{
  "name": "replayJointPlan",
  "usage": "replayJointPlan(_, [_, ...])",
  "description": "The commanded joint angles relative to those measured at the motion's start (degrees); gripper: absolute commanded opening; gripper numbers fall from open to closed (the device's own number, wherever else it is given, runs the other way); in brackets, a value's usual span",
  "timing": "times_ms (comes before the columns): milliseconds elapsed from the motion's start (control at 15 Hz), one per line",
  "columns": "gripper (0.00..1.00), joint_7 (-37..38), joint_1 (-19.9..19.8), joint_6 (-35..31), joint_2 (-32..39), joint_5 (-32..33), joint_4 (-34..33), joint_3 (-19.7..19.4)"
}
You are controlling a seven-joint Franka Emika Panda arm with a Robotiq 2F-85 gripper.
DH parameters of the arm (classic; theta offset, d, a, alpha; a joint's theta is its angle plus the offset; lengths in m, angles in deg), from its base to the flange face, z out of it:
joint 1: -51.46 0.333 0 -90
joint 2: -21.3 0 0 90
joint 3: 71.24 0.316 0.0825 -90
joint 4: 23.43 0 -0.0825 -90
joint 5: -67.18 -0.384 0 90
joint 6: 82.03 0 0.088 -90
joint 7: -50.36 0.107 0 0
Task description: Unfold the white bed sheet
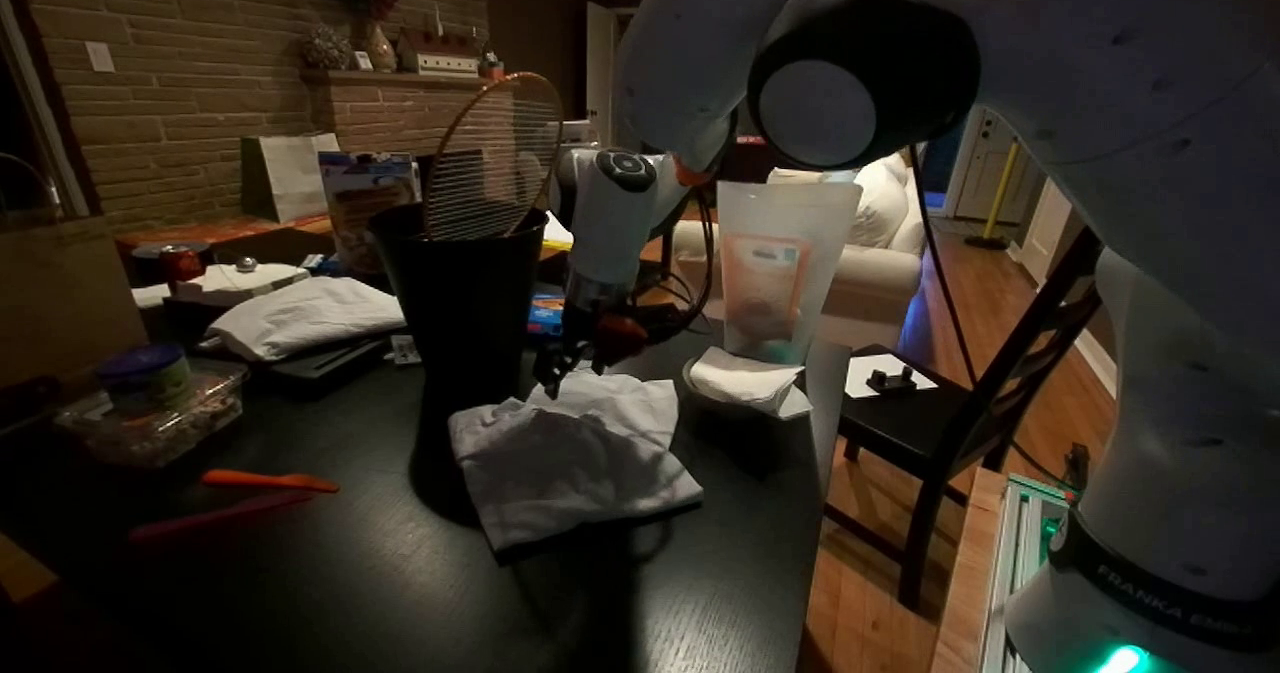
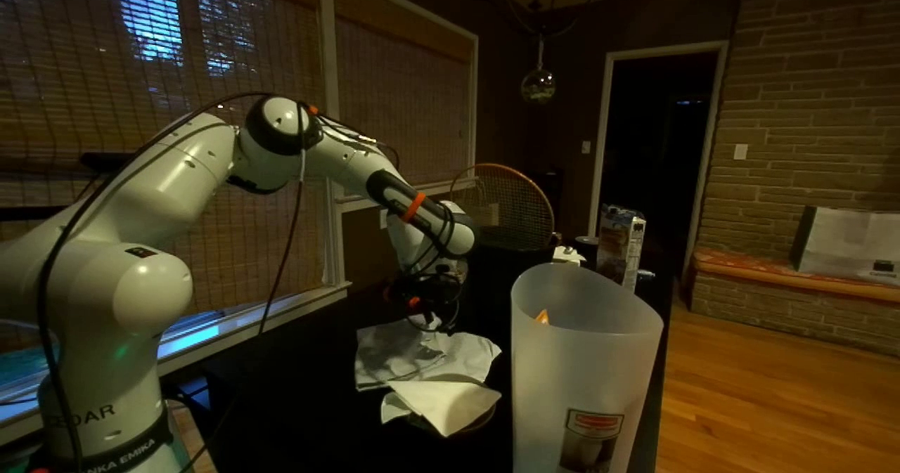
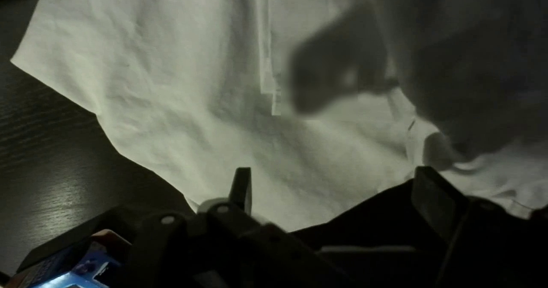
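The white bed sheet (image 1: pixel 575 468) lies wrinkled and partly folded on the dark table. It also shows in an exterior view (image 2: pixel 397 353), and it fills most of the wrist view (image 3: pixel 171 78), with a folded edge and dark shadows across it. My gripper (image 1: pixel 575 371) is over the sheet's far edge, pointing down. In the wrist view my gripper (image 3: pixel 332 172) is open, its fingers wide apart, with the sheet's edge and dark table between them. Nothing is held. I cannot tell whether the fingertips touch the fabric. My gripper also shows in an exterior view (image 2: pixel 429 315).
A tall dark bin (image 1: pixel 465 303) with a racket (image 1: pixel 497 158) stands close beside the sheet. A white napkin (image 1: pixel 745 381) on a bowl and a translucent bin (image 1: pixel 845 243) stand on the other side. Orange and red utensils (image 1: pixel 270 480) and a plastic container (image 1: pixel 150 418) lie farther off.
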Motion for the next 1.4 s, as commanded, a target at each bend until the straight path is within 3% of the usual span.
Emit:
replayJointPlan(0, [0.78, 1.45, -1.52, 0.37, -4.52, -0.09, 5.19, 2.24])
replayJointPlan(67, [0.81, 1.62, -1.8, 0.46, -5.24, 0.16, 6.26, 2.36])
replayJointPlan(133, [0.75, 1.63, -2.34, 0.71, -5.66, 0.09, 7.21, 2.69])
replayJointPlan(267, [0.54, 1.48, -3.86, 0.68, -6.78, -0.11, 8.75, 3.23])
replayJointPlan(333, [0.51, 1.29, -4.65, 0.94, -7.06, -0.23, 9.21, 3.7])
replayJointPlan(467, [0.35, 0.8, -6.55, 2.74, -7.37, -1.1, 9.9, 5.29])
replayJointPlan(533, [0.4, 0.8, -7.48, 3.38, -7.22, -1.5, 9.97, 6.14])
replayJointPlan(600, [0.33, 0.9, -8.2, 3.66, -6.79, -1.67, 9.77, 6.87])
replayJointPlan(733, [0.36, 0.73, -9.52, 4.98, -6.25, -2.38, 9.64, 8.33])
replayJointPlan(800, [0.29, 0.67, -10.06, 5.23, -6.09, -2.7, 9.57, 8.95])
replayJointPlan(1067, [0.33, 0.18, -11.41, 6.96, -5.53, -3.63, 9.17, 10.84])
replayJointPlan(1133, [0.39, 0.27, -11.29, 6.95, -5.14, -3.92, 8.85, 10.67])
replayJointPlan(1333, [0.38, 0.48, -11.6, 7.12, -4.52, -3.87, 8.38, 10.86])
